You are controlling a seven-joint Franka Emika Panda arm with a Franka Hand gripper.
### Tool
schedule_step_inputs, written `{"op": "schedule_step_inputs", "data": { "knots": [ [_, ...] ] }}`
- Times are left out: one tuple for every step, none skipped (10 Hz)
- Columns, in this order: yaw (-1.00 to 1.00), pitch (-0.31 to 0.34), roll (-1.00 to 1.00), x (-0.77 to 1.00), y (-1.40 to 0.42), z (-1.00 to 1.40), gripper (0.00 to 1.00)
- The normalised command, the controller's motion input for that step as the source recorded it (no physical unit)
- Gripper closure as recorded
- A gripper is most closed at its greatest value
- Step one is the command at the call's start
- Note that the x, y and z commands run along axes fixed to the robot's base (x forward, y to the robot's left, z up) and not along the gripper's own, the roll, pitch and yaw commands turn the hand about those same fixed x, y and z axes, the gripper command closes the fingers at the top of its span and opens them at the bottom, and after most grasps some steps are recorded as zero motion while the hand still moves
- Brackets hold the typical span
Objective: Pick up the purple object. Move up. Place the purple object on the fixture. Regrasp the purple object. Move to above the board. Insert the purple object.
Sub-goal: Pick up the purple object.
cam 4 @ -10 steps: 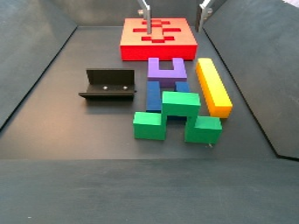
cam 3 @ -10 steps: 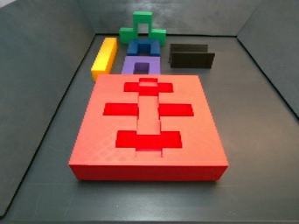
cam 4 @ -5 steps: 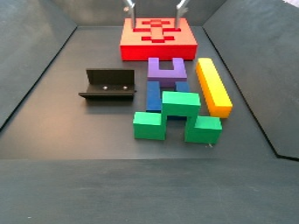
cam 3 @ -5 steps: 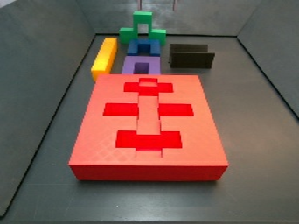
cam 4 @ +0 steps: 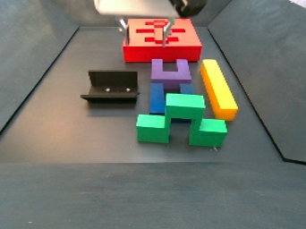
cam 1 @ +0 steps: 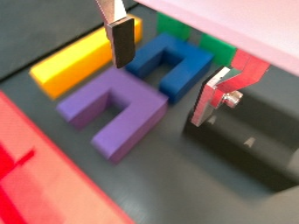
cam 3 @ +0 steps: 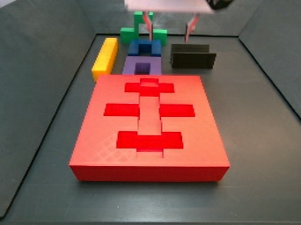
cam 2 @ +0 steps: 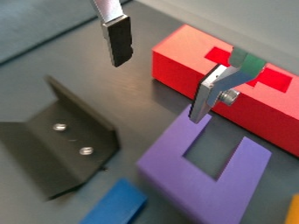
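Two gripper (cam 2: 160, 74) fingers hang apart, apparently above the purple object (cam 1: 114, 112).

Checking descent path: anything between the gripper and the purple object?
No. In both wrist views the gripper hangs open above the purple object with only air and bare floor between; the fixture sits under one finger.

In both side views the gripper (cam 4: 160, 29) shows its thin fingers and the lower part of its body; the rest is cut off by the frame edge. In a side view the purple object (cam 3: 143, 66) is partly hidden behind the board (cam 3: 150, 127), and the blue block (cam 3: 141, 48) is small but its shape can be made out. In a wrist view the fixture (cam 1: 250, 140) is blurred and runs out of frame, as does the board (cam 1: 35, 184). The blue block (cam 2: 117, 204) is also cropped.
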Motion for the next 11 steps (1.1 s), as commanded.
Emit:
{"op": "schedule_step_inputs", "data": {
  "knots": [
    [0.26, 0.0, 0.1, -0.09, -0.54, -0.7, 0.0],
    [0.24, 0.0, 0.11, -0.16, -0.43, -0.48, 0.0],
    [0.12, 0.0, 0.05, -0.47, -0.1, -0.19, 0.0],
    [0.06, 0.0, 0.0, -0.54, 0.0, -0.14, 0.0],
    [0.0, 0.0, 0.0, -0.64, 0.0, -0.07, 0.0],
    [0.0, -0.06, 0.0, -0.46, -0.01, -0.05, 0.0],
    [0.0, -0.089, 0.0, 0.0, -0.09, -0.09, 0.0],
    [0.0, -0.026, 0.03, 0.32, -0.17, 0.0, 0.0],
    [-0.06, 0.0, 0.05, 0.69, -0.15, 0.0, 0.0],
    [-0.09, 0.0, 0.07, 0.61, -0.09, 0.0, 0.0],
    [-0.01, -0.041, 0.01, 0.31, -0.02, -0.16, 0.0]
  ]
}}
